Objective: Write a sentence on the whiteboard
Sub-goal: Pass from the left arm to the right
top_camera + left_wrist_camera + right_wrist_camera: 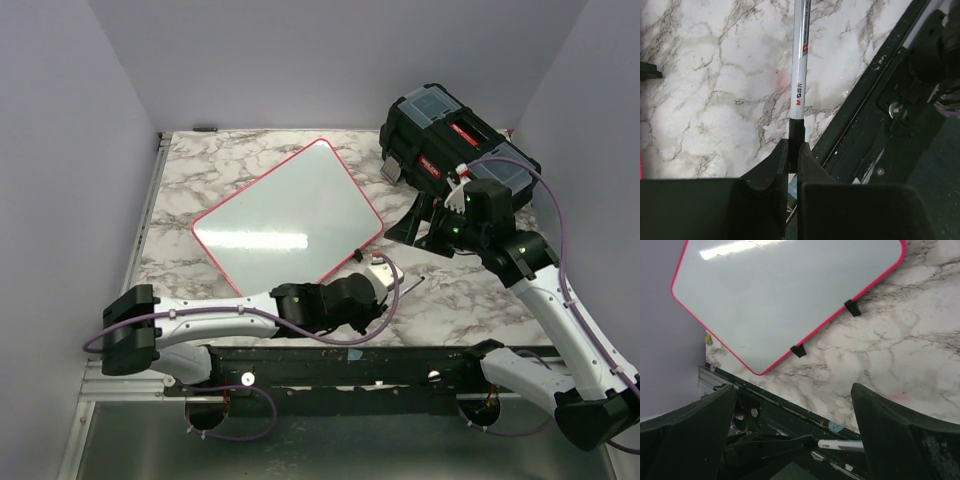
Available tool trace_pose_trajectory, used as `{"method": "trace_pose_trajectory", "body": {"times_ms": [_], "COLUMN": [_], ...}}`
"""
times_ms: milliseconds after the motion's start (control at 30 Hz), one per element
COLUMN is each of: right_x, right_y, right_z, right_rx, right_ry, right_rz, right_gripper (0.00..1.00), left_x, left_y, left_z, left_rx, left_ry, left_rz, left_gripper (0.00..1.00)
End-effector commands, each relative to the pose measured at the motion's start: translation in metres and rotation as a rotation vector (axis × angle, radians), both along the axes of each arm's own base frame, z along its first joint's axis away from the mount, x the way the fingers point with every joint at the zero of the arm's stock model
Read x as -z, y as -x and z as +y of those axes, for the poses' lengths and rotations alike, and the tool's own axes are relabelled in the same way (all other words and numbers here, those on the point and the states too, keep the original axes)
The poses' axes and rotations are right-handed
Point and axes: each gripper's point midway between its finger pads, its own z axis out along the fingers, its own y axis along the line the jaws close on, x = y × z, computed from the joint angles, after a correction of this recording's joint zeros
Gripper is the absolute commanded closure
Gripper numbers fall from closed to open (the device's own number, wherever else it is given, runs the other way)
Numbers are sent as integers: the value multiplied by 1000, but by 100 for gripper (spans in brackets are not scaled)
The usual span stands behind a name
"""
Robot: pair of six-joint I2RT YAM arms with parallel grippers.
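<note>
The left gripper (793, 150) has its jaws pressed tight on the dark end of a marker (798, 75), just off the near edge of the whiteboard (287, 215), which lies flat and askew on the marble table (470, 290). The right gripper (793, 387) hangs with its jaws spread wide, holding nothing.

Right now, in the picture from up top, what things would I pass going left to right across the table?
Whiteboard → marker pinched in the left fingers → black toolbox. The right fingers overlap the toolbox, so they are left out.
</note>
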Motion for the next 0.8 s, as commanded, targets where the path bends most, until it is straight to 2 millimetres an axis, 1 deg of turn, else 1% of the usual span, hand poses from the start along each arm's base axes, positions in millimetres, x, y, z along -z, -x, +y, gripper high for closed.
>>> {"method": "trace_pose_trajectory", "body": {"times_ms": [0, 100, 167, 267, 367, 467, 533, 600, 733, 767], "right_x": [-39, -46, -49, -55, -61, -71, -76, -79, -81, -82], "right_y": [9, 14, 19, 31, 44, 53, 56, 60, 72, 74], "right_z": [20, 20, 22, 30, 40, 46, 46, 47, 51, 51], "right_rx": [-141, -161, -183, -251, -335, -388, -392, -400, -464, -479], "right_ry": [-95, -102, -113, -161, -232, -289, -302, -320, -361, -365], "right_rz": [-89, -104, -110, -105, -91, -112, -126, -130, -123, -126], "right_gripper": [0, 0, 0, 0, 0, 0, 0, 0, 5, 6], "left_x": [-25, -46, -60, -82, -100, -109, -112, -119, -126, -128], "left_y": [18, 26, 27, 28, 26, 20, 22, 18, 10, 10], "left_z": [12, 17, 24, 36, 50, 61, 65, 72, 83, 84], "left_rx": [141, 206, 225, 253, 268, 263, 296, 275, 260, 276], "left_ry": [19, 56, 75, 109, 138, 155, 164, 172, 167, 167], "left_rz": [-32, -44, -60, -110, -167, -233, -278, -294, -303, -298], "left_gripper": [100, 100, 100, 100, 100, 100, 100, 100, 100, 100]}}
